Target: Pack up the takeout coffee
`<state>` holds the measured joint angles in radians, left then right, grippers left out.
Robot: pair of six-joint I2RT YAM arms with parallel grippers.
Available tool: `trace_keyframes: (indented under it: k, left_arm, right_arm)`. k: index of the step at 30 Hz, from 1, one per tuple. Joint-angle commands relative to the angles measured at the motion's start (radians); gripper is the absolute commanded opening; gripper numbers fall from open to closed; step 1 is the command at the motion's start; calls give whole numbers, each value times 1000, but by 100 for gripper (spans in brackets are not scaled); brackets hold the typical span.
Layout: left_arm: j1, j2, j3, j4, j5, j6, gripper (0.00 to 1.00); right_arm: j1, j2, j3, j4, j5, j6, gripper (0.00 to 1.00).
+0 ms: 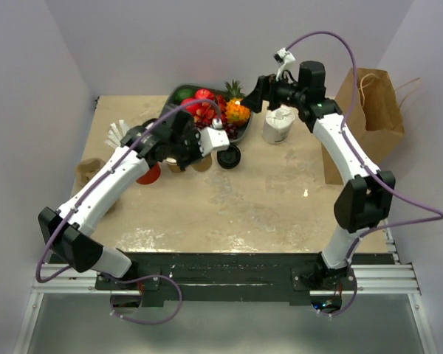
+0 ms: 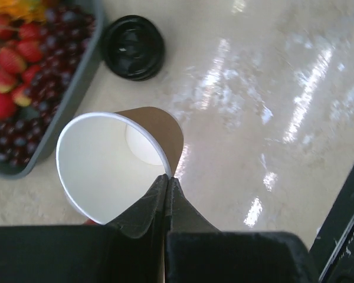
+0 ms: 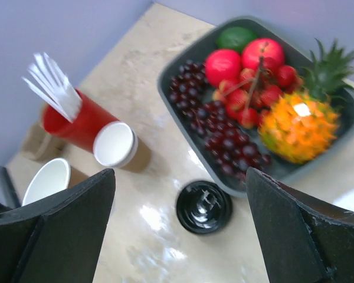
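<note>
My left gripper is shut on the rim of a lidless brown paper cup, white inside, with one finger inside and one outside the wall. A round black lid lies alone on the table beyond it, beside the fruit tray. In the right wrist view my right gripper hangs open high above that lid, nothing between its fingers. A second lidless brown cup stands against the red cup. The takeout coffee, a cup with its lid on, is not in view.
A dark tray of grapes, apples and a pineapple sits at the back. The red cup with white straws stands at the left. A brown paper bag stands at the right edge, with a white container near it.
</note>
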<state>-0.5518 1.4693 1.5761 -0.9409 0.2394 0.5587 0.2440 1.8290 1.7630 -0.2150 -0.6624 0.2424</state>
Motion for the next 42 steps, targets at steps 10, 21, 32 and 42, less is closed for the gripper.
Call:
trace_keyframes:
  k: [10,21,32,42]
  left_arm:
    - [-223,65,-220,145,31,136,0]
    - [-293,95,-344,284,-120,69,0]
    - [-293,85,-358,263,-74,32,15]
    - [-209,14,-211,310,23,-63,49]
  right_arm:
    - [23,-293,-260,-213,294,-360,95]
    - [24,-355,-323,-195,294,-351,95]
    - [26,-313,-304,-205,274,-359,95]
    - [23,-254,-286,-233,219,-457,95]
